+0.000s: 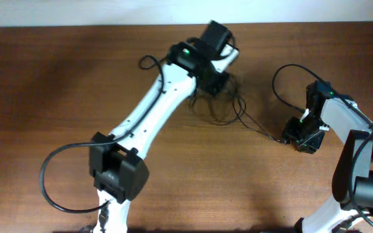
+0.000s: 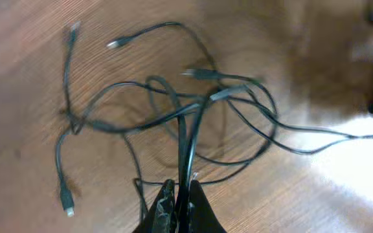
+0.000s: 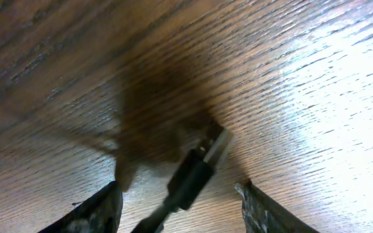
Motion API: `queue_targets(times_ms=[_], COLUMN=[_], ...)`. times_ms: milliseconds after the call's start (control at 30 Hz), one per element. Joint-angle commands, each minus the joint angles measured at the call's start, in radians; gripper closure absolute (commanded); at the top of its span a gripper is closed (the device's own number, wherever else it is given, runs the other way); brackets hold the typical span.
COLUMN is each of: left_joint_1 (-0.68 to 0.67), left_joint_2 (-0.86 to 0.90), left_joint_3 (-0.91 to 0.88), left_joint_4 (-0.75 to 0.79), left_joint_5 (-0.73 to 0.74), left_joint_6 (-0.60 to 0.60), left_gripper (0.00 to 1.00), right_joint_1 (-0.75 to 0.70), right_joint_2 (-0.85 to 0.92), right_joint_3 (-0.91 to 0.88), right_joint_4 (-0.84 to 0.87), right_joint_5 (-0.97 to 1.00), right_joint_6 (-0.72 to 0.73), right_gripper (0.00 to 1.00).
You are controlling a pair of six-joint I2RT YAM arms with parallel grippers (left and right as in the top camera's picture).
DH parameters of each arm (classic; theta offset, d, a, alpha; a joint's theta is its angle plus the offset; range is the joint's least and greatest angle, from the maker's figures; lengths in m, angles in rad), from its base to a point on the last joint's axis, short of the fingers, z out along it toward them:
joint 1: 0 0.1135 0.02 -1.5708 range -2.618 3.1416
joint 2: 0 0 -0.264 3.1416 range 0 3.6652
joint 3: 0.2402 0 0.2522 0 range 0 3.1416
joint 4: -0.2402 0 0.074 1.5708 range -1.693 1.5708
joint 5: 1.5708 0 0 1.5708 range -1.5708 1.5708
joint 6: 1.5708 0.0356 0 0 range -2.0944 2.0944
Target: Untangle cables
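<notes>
So the cables (image 1: 222, 107) are hanging in a loose knot above the counter (image 1: 44, 77), a bit right of the middle, with one thin strand trailing off toward the right edge. The left gripper (image 2: 179, 202) is clamping down on a couple of strands at the top of the knot, fingers pinched together with the cords running down from between them. The right gripper (image 3: 180, 194) is hanging over the silver-tipped plug (image 3: 203, 162) at the end of that trailing strand, fingers spread wide on either side and not squeezing it yet. What's worrying me: the left one is holding more than one strand, so if the arms start pulling apart it's probably cinching the crossings tighter instead of loosening anything. The plug is also lying at an angle between the right fingers, so a sloppy close could be flicking it out sideways. Or the whole bundle is just getting dragged along.
</notes>
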Motion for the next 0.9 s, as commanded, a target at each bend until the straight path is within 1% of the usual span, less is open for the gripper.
queue_targets(times_ms=[0,67,233,367,500,533,567,600,633,667,700,767,867], left_joint_1=[0.114,0.137,0.151,0.156,0.156,0.157,0.158,0.159,0.159,0.162,0.165,0.170,0.169], left_joint_2=[-0.034,-0.034,-0.034,-0.034,-0.034,-0.034,-0.040,-0.051,-0.063,-0.082,-0.098,-0.118,-0.120], left_joint_3=[0.017,0.000,-0.120,-0.319,-0.409,-0.409,-0.408,-0.406,-0.402,-0.397,-0.394,-0.394,-0.396], left_joint_4=[-0.027,-0.045,-0.047,0.011,0.029,0.023,0.023,0.024,0.026,0.032,0.039,0.042,0.008], left_joint_5=[-0.006,-0.005,0.032,0.039,0.051,0.074,0.098,0.104,0.104,0.103,0.104,0.105,0.105], left_joint_6=[-0.311,-0.382,-0.386,-0.350,-0.268,-0.217,-0.175,-0.172,-0.172,-0.172,-0.172,-0.184,-0.242], left_gripper=[1.00,1.00,1.00,1.00,1.00,1.00,1.00,1.00,1.00,1.00,1.00,1.00,1.00], right_joint_1=[-0.021,-0.021,-0.021,-0.021,-0.022,-0.023,-0.023,-0.023,-0.023,-0.023,-0.023,-0.021,-0.021], right_joint_2=[0.161,0.161,0.161,0.161,0.161,0.160,0.158,0.153,0.143,0.126,0.103,0.052,-0.028], right_joint_3=[-0.109,-0.109,-0.109,-0.109,-0.108,-0.095,-0.073,-0.044,-0.015,0.009,0.023,0.033,0.041], right_joint_4=[0.073,0.073,0.073,0.073,0.067,0.050,0.018,-0.029,-0.068,-0.099,-0.113,-0.111,-0.108], right_joint_5=[0.005,0.005,0.005,0.012,0.005,-0.009,-0.016,-0.016,-0.016,-0.024,-0.048,-0.174,-0.418], right_joint_6=[-0.039,-0.039,-0.043,-0.046,-0.054,-0.082,-0.104,-0.117,-0.127,-0.129,-0.134,-0.205,-0.328], right_gripper=[0.41,0.41,0.40,0.40,0.40,0.41,0.47,0.49,0.54,0.56,0.56,0.56,0.51])
